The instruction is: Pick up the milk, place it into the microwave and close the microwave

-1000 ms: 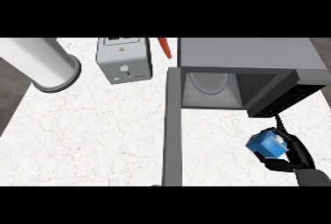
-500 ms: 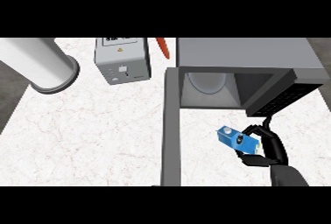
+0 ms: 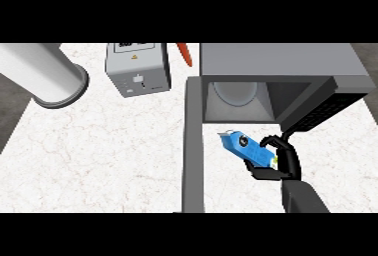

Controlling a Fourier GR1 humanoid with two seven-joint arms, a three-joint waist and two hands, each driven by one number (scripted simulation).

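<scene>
A blue milk carton [image 3: 247, 147] is held tilted in my right hand [image 3: 280, 161], whose fingers curl round its lower right end. The carton hovers just in front of the open microwave [image 3: 280, 67], its top end pointing up-left toward the cavity. Inside the cavity a pale round turntable [image 3: 235, 92] shows. The microwave door [image 3: 193, 145] stands swung open, running down the picture to the left of the carton. My left hand does not show.
A grey boxy appliance [image 3: 138, 70] stands at the back, with an orange-red object [image 3: 185, 53] beside it. A large white cylinder [image 3: 46, 77] lies at the back left. White marble counter [image 3: 103, 155] spreads left of the door.
My right hand has carried the carton up and to the left, from the counter's right side to just in front of the microwave opening. The carton is tilted more.
</scene>
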